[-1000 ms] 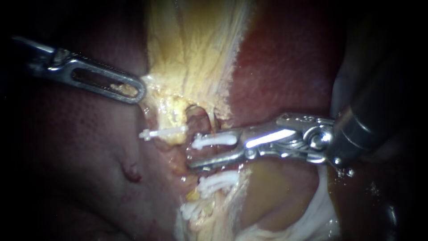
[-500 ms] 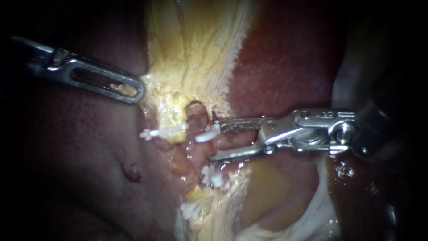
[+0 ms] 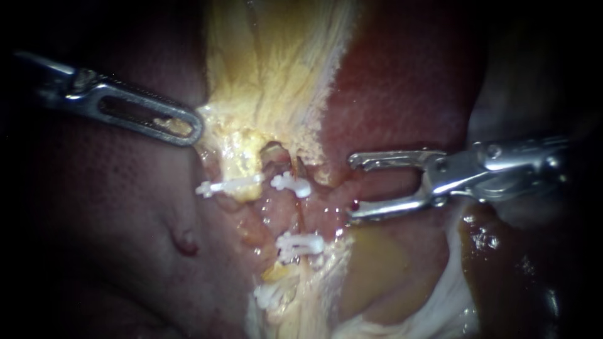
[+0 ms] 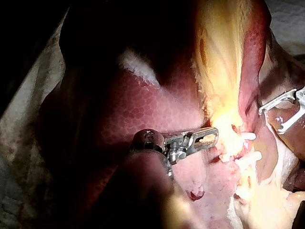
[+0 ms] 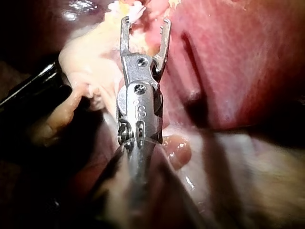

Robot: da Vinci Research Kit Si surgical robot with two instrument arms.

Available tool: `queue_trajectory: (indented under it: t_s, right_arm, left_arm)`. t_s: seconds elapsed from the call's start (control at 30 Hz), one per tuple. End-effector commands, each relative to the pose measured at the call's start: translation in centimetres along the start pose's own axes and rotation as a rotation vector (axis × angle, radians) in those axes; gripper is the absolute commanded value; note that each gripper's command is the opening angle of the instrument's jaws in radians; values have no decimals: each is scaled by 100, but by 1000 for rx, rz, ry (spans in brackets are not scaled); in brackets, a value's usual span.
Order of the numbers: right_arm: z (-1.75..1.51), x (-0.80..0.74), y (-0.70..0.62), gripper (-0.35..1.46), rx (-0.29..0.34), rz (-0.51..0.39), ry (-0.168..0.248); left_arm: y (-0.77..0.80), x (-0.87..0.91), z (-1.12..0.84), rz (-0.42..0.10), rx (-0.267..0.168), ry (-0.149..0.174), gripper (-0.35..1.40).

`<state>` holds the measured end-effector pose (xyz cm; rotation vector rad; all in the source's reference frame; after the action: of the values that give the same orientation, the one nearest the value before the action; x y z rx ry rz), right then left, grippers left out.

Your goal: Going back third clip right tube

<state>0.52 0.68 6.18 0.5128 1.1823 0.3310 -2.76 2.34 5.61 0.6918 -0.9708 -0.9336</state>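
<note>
My right instrument stands to the right of the tubes with its jaws open and empty, apart from the tissue. The right tube carries a white clip high up, a second clip below it and a third clip lower still. One more clip crosses the left tube. My left instrument has its slotted jaws shut on the yellowish gallbladder tissue and holds it toward the left. The right wrist view shows the open jaws of my right instrument short of the clips.
Dark red liver lies on both sides of the yellow strip. A small red nub marks the liver at lower left. Pale white tissue sits under the right instrument. In the left wrist view my right instrument shows beyond the left instrument.
My right instrument has drawn back to the right, off the right tube. The white clip that lay between its jaws stays on the tube, and the jaws are now empty.
</note>
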Motion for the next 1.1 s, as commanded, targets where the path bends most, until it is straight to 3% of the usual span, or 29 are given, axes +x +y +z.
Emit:
queue_trajectory:
  t_s: [0.03, 0.43, 0.83, 1.1]
  right_arm:
    - [-3, 1, -1, 50, 1, -5, 0]
    - [-15, 1, -8, 50, 6, -59, -1]
    - [-22, -2, -9, 50, 9, -96, -2]
    - [-23, -2, -10, 50, 7, -102, -2]
  left_arm:
    - [0, 0, 0, 0, 0, 0, -35]
    - [2, 0, 8, 1, -4, -2, -35]
    - [11, 9, 59, 8, -2, 0, -35]
    - [14, 12, 78, 11, 5, 5, -35]
